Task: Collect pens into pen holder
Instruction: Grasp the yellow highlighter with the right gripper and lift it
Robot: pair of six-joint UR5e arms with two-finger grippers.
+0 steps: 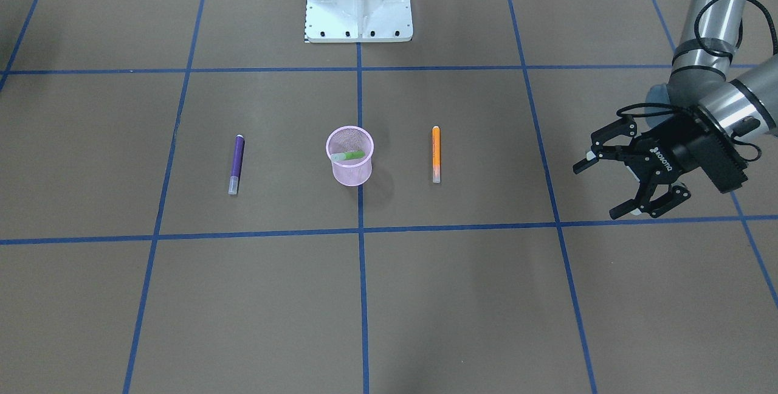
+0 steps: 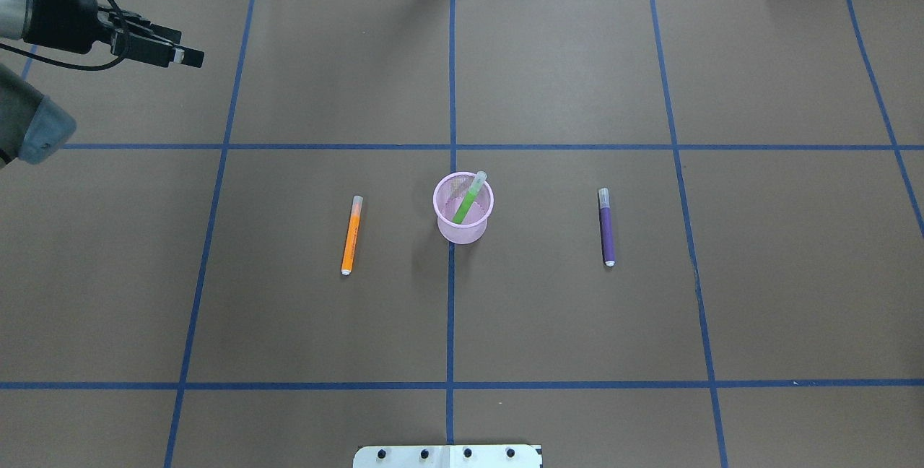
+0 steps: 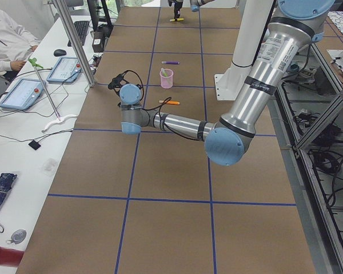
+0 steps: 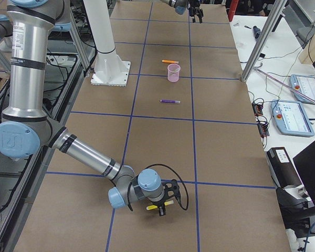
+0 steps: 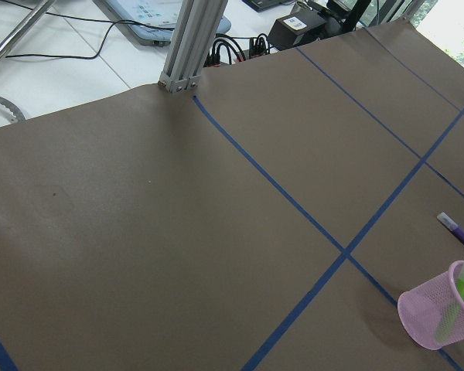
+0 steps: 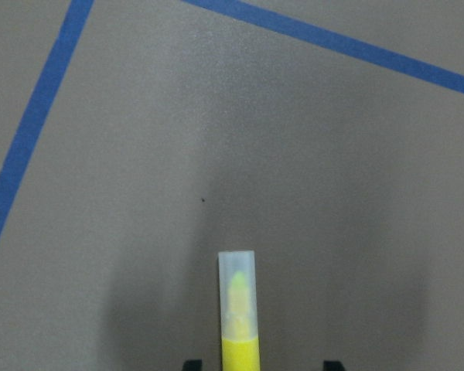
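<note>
A small round pink wire-mesh pen holder [image 2: 463, 226] stands upright on the brown paper-covered table [image 2: 325, 56], on a strip of blue tape. Inside it a light green pen [image 2: 468, 202] leans, its pale translucent cap poking above the rim on the side away from the robot.

Well to the robot's left of the holder lies a slim orange pen [image 2: 351, 235], flat on the paper. Well to the holder's other side lies a slim purple pen [image 2: 606, 227], also flat. The two lie roughly parallel, each with its clear cap end pointing away from the robot.

Beyond the orange pen, farther still from the holder, the left gripper [image 1: 595, 192] hangs above the table with its jaws spread wide and nothing between them.

Farthest from the holder, out past the purple pen toward the table's end, the right gripper [image 4: 167, 198] sits low over the paper. A yellow pen [image 6: 238, 309] with a translucent cap lies between its dark fingertips [image 6: 192, 365], which stand apart, with a gap on each side of the pen.
</note>
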